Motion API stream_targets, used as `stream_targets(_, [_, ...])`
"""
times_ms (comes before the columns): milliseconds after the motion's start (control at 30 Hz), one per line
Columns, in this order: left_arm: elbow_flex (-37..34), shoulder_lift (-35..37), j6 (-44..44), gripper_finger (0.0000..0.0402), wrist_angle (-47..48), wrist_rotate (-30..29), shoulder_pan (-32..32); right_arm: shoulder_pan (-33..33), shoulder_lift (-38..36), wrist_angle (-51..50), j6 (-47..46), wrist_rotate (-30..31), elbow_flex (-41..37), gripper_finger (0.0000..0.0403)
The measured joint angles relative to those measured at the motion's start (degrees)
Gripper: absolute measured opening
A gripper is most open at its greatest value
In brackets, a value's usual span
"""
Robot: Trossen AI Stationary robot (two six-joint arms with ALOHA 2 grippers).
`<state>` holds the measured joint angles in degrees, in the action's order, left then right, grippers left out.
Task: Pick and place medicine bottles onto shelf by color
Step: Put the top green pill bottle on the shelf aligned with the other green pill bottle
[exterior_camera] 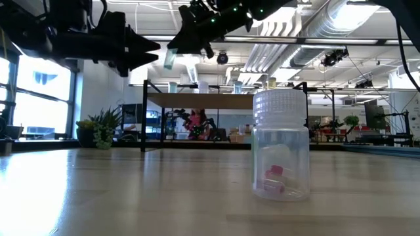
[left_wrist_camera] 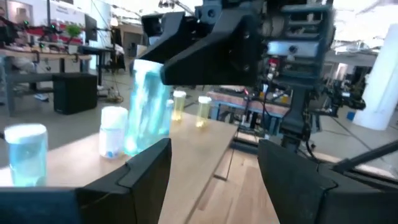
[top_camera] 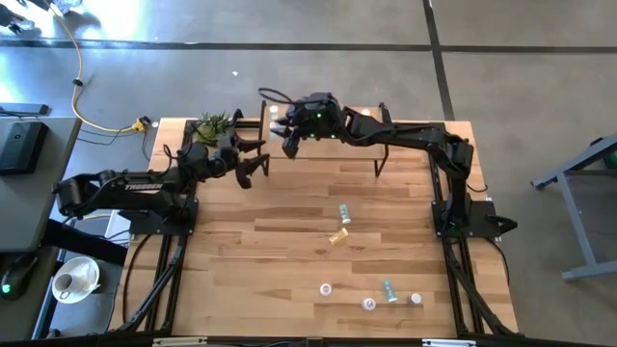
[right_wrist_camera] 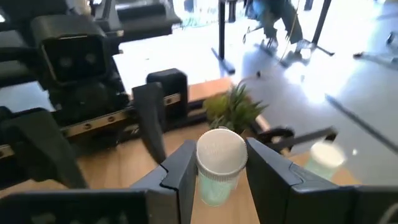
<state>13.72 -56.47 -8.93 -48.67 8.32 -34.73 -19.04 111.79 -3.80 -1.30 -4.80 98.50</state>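
Spanning the scene, the slatted wooden desk (top_camera: 289, 260) carries the low light-wood shelf (top_camera: 330, 147) at its far edge. Both arms hover there: the left tool (top_camera: 253, 160) gapes empty, while the right tool (top_camera: 290, 137) grips a teal white-capped medicine bottle (right_wrist_camera: 219, 165) above the shelf. More small bottles (top_camera: 343, 214) lie scattered mid-desk.

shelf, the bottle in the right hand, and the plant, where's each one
shelf (top_camera: 330, 147), high view, bare board right of the arm.
bottle in the right hand (right_wrist_camera: 219, 163), right wrist view, white cap and pale green body.
plant (top_camera: 211, 124), high view, its leaves.
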Motion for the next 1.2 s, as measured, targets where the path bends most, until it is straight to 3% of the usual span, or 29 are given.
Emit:
stream_targets(300, [0.0,6.8,0.1,0.0229,7.7,0.0,-1.9,-2.8,0.0,9.0,0.3,0.7,0.0,0.0110])
stream_targets(800, [0.0,15.3,0.1,0.0205,26.0,0.0,-2.7,-3.3,5.0,6.3,2.9,0.2,0.0,0.0110])
stream_targets(1200, [0.0,15.7,0.9,0.0203,26.6,0.1,-2.7,-2.6,6.9,3.4,6.4,0.1,0.0,0.0110])
